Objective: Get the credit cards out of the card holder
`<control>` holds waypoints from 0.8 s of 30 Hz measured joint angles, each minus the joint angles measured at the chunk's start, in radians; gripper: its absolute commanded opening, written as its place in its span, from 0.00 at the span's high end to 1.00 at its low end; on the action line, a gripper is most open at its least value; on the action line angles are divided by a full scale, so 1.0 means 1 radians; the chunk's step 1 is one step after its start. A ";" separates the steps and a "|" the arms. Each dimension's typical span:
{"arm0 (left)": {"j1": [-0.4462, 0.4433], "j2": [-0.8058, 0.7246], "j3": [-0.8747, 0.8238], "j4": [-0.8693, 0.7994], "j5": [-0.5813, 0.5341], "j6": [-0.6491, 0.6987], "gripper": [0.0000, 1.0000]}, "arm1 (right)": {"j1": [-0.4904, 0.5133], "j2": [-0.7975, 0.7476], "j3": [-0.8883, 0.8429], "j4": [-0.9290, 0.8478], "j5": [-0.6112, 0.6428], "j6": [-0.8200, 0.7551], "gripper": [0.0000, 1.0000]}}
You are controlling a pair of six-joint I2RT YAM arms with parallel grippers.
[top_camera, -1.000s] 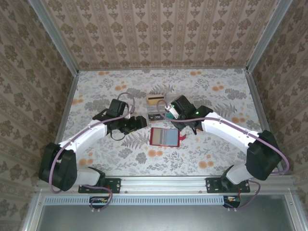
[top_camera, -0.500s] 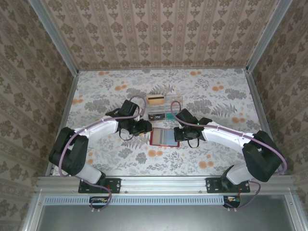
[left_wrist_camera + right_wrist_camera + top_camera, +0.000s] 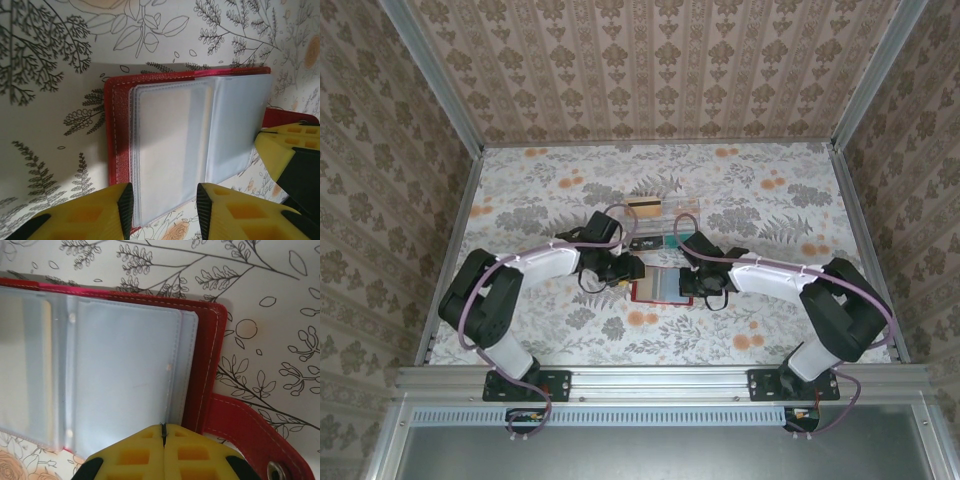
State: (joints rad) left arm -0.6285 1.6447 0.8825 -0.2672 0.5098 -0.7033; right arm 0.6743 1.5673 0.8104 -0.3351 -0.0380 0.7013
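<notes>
The flower-patterned table (image 3: 520,200) carries the red card holder (image 3: 660,288), lying open and flat between the arms, just in front of a clear tray (image 3: 660,222) with a tan credit card (image 3: 642,207). The left gripper (image 3: 164,212) is partly open, its fingers astride the holder's left sleeve. The right gripper (image 3: 163,440) is closed tight, tips together at the right page's edge.
</notes>
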 measured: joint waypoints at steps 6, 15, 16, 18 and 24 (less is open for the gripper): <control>-0.012 0.031 0.005 0.020 0.013 0.000 0.61 | 0.000 0.010 0.000 0.005 0.000 0.010 0.93; -0.020 0.062 0.010 0.028 0.018 0.002 0.62 | 0.000 0.010 -0.002 0.009 0.000 0.013 0.93; -0.020 0.062 0.010 0.027 0.016 0.003 0.62 | 0.000 0.010 -0.002 0.011 0.000 0.013 0.93; -0.021 0.062 0.013 0.021 0.013 0.008 0.62 | 0.000 0.010 -0.003 0.015 0.000 0.013 0.93; -0.032 0.062 0.028 0.003 -0.005 0.016 0.61 | 0.000 0.012 -0.003 0.021 0.000 0.014 0.93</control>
State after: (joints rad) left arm -0.6601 1.7069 0.9108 -0.2646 0.5045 -0.6872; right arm 0.6743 1.5795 0.8070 -0.3138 -0.0383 0.7151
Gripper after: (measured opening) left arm 0.384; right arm 0.069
